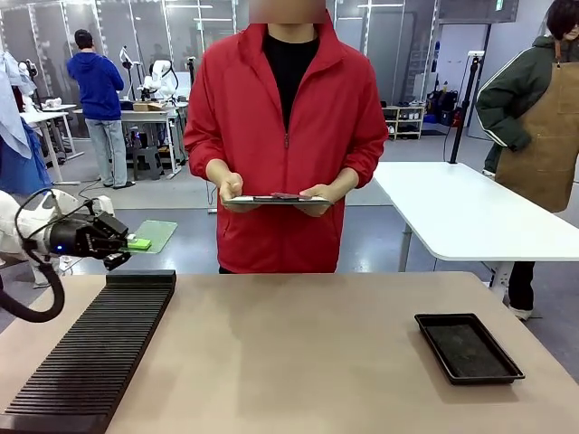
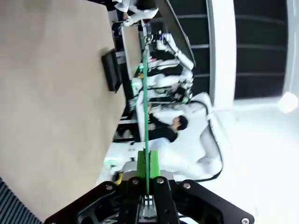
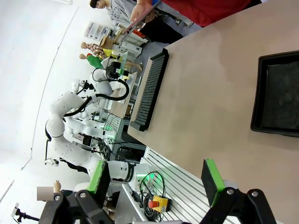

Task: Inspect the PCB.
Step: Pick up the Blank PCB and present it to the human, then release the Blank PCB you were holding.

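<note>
The PCB (image 1: 156, 235) hangs in the air at the left of the front view. It lies nearly flat, above and just beyond the far end of the black slotted rack (image 1: 90, 353), well apart from the person (image 1: 285, 117) across the counter (image 1: 308, 362). In the left wrist view the PCB (image 2: 145, 107) shows edge-on as a thin green line running straight out from between the green pads (image 2: 141, 163).

The left jaws are closed tight on one short edge of the board, so the rest of it reaches out unsupported. The grip looks centred, and the board shows no sag or twist that I can make out.

The step in hand looks like carrying the board to where it will be let go. To do that well:
- Keep the pinch firm and the wrist steady, since a thin board held by one edge will wobble with any quick move.
- Keep it clear of the rack's ribs below.

The right jaws stand wide open in the right wrist view, with the pads (image 3: 98, 177) well apart and nothing between them. They hang above the counter near the black tray (image 3: 278, 93).

The person stands at the far side holding a clipboard (image 1: 276, 199) level in both hands (image 1: 231, 190), looking down at it.
</note>
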### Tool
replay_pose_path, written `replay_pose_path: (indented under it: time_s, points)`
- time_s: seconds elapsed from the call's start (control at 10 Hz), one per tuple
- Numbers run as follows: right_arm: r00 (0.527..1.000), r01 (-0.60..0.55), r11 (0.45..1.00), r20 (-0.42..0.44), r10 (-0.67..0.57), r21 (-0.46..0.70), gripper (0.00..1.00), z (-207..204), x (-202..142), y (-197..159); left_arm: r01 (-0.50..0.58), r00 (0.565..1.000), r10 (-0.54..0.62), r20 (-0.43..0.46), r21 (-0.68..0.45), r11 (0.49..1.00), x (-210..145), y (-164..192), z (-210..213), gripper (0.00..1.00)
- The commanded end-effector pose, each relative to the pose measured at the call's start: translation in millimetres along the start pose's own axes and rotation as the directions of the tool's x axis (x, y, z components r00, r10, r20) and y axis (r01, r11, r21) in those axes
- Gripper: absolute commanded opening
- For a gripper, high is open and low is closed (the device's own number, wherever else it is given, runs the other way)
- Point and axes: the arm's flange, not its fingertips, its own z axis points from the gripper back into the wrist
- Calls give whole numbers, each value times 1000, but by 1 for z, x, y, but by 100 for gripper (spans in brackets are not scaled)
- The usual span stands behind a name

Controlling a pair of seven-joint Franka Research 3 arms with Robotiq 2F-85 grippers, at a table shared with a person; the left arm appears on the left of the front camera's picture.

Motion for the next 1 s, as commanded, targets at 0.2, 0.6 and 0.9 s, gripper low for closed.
replay_pose_path:
  time_s: [0.2, 0.6, 0.9]
  points:
    - [1000, -20, 1000, 11, 20, 13, 100, 0, 1, 0, -68, 994, 74, 77, -73, 995, 32, -10, -7, 3]
    - [1000, -20, 1000, 11, 20, 13, 100, 0, 1, 0, -94, 994, 98, 45, -71, 993, 26, 0, -8, 3]
    - [1000, -20, 1000, 11, 20, 13, 100, 0, 1, 0, -94, 994, 98, 45, -71, 993, 26, 0, -8, 3]
